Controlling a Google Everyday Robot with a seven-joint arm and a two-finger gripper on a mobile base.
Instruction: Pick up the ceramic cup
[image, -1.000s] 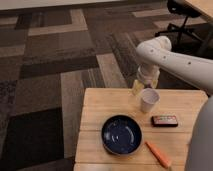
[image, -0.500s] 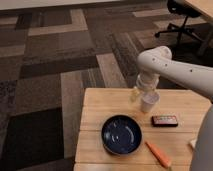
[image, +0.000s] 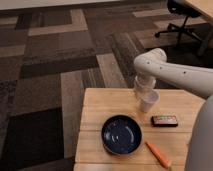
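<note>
White and ceramic, the ceramic cup (image: 148, 102) stands upright on the wooden table (image: 100, 102), near its far edge, beyond the dark blue bowl (image: 121, 133) and just beside the small black device (image: 165, 120); the gripper (image: 143, 86) is directly above the cup, at its far side, so the cup lies straight below it with its long axis vertical; I cannot tell the state of the gripper; the coming move, I judge, is a short descent, not a sideways reach
</note>
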